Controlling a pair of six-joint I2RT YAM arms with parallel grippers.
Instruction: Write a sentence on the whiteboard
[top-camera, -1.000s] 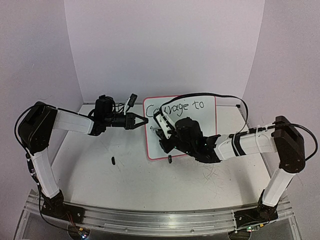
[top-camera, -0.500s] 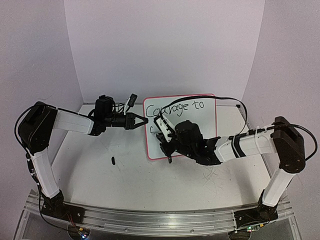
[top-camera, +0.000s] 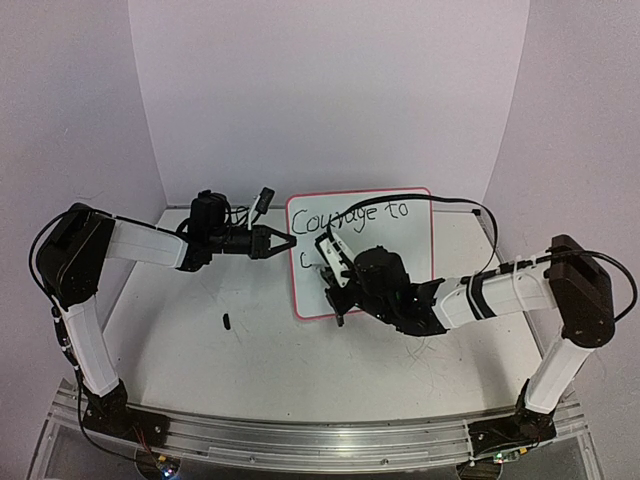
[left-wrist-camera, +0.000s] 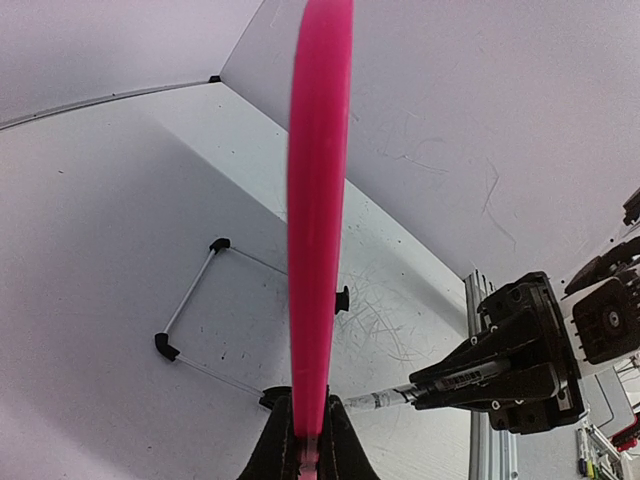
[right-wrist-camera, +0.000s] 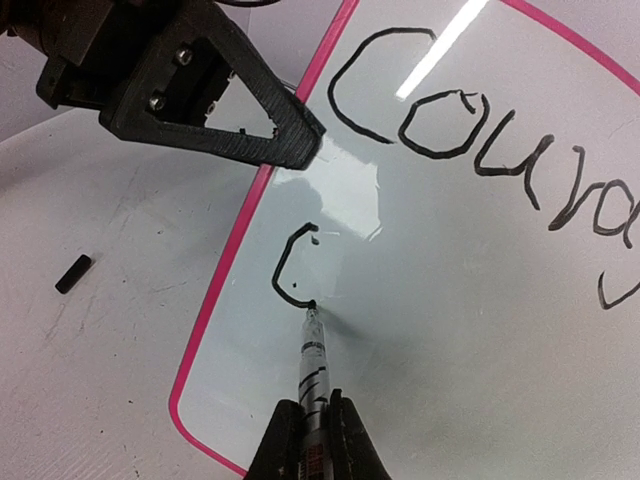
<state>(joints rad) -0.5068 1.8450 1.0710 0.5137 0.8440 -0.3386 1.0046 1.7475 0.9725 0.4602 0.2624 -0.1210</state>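
The right claw (top-camera: 331, 268) now sits lower and further right, and its marker (right-wrist-camera: 312, 350) has added a curved "c" stroke (right-wrist-camera: 276, 272) under "Courage" on the whiteboard (top-camera: 405, 255).

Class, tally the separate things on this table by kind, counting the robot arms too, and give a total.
Robot arms: 2 (left arm, right arm)
Whiteboard: 1
Marker: 1
Small black loose piece: 1
Total: 5

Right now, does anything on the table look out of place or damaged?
A small black piece lies loose on the table, left of the whiteboard and apart from it; I cannot tell what it is. Faint dark scribbles mark the tabletop close to the board, where no writing belongs.
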